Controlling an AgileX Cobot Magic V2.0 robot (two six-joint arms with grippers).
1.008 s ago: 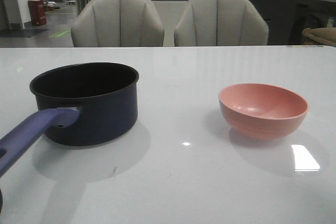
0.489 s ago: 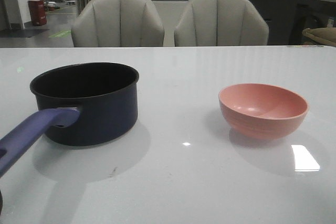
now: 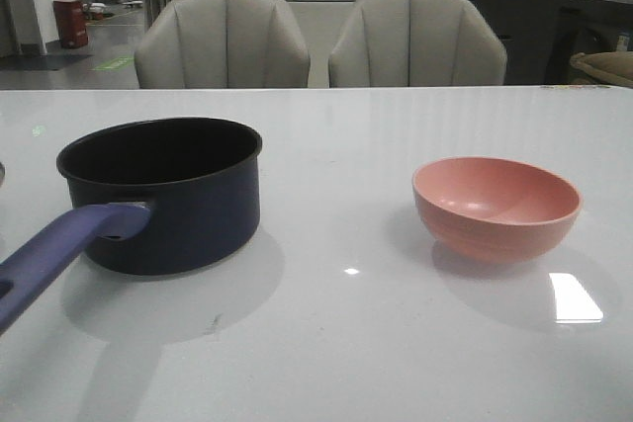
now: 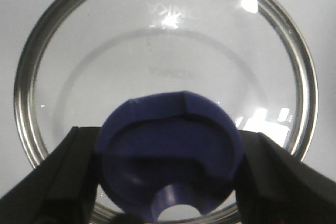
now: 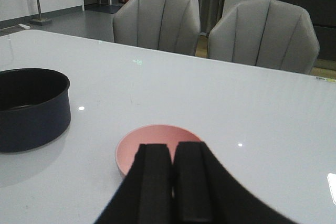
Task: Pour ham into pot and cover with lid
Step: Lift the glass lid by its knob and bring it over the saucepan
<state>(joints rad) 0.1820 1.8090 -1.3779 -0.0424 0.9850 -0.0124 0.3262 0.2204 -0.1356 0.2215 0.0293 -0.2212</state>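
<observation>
Left wrist view: lid (image 4: 157, 66) knob between left tool (image 4: 168, 182) fingers.

**Soft overhead light, glare on a glossy top**

Evenly lit, slightly dim. Bright rectangular glare on the table (image 3: 326, 343) beside the bowl (image 3: 497, 207); soft shadow under the pot (image 3: 163, 193). Blurred close-up through the lid (image 4: 168, 40), flecked with highlights.
</observation>
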